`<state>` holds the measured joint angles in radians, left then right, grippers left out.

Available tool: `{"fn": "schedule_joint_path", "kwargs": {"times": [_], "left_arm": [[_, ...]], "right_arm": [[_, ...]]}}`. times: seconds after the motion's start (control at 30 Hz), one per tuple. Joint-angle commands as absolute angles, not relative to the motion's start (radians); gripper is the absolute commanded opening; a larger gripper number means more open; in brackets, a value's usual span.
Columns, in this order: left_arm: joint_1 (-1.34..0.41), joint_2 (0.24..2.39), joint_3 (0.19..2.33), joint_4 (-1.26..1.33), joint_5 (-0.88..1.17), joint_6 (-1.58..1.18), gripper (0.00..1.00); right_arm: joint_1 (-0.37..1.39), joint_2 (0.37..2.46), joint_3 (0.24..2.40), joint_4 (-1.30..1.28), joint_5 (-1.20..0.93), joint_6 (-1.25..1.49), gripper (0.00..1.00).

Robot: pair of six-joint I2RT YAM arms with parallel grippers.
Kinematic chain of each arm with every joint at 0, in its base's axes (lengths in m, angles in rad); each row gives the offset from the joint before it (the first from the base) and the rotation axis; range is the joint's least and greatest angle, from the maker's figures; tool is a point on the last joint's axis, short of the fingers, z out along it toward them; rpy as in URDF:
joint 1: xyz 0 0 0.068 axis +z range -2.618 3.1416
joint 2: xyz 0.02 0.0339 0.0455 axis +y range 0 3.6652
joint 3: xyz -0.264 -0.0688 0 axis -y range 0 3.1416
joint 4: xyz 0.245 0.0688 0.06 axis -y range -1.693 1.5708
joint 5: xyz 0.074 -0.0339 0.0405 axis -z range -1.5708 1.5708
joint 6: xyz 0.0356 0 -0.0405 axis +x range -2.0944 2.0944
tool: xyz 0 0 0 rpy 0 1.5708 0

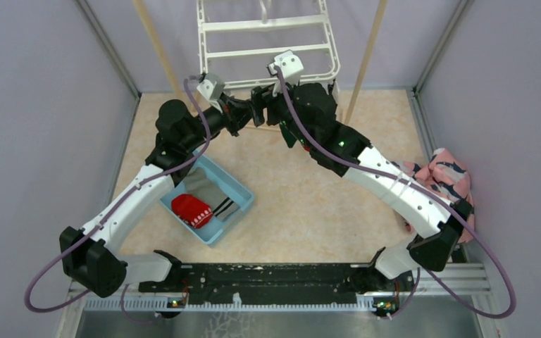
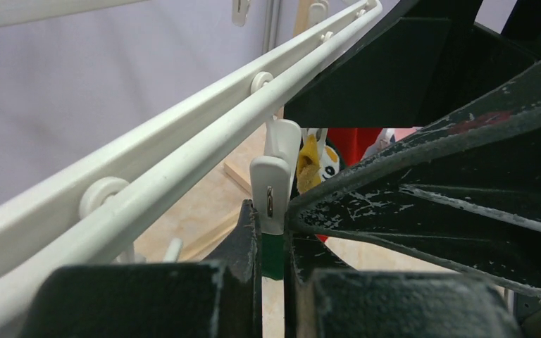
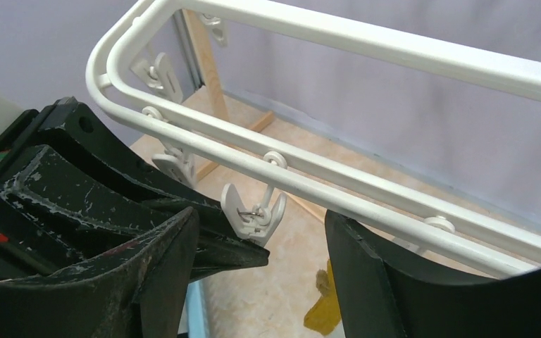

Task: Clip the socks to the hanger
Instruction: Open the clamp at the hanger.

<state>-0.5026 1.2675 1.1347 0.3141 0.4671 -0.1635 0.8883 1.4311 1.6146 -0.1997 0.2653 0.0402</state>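
The left jaws are clamped on a clip of the hanger, upper centre of the overhead frame. The right jaws stand apart beside it. Seat the fabric deep in the clip before releasing. Only the overhead view shows the red sock in the blue bin on the surface.

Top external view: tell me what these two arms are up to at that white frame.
Both arms reach to the near edge of the white drying hanger. The left hand is shut on a dangling clip. The right hand is open, its fingers either side of the clip. The clip has no sock in it. A red sock and grey socks lie in the blue bin.
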Motion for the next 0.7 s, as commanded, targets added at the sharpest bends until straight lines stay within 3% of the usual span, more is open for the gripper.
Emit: {"fn": "schedule_joint_path", "kwargs": {"times": [0.0,0.53,0.67], "left_arm": [[-0.525,1.251,1.146,0.261,0.517,-0.165,0.0],[-0.563,1.247,1.17,0.221,0.542,-0.163,0.0],[-0.569,1.226,1.161,0.223,0.557,-0.175,0.0]], "right_arm": [[0.897,1.456,1.677,-0.133,0.281,0.028,0.67],[0.897,1.479,1.66,-0.063,0.312,0.049,0.58],[0.896,1.479,1.651,-0.045,0.331,0.053,0.49]]}}
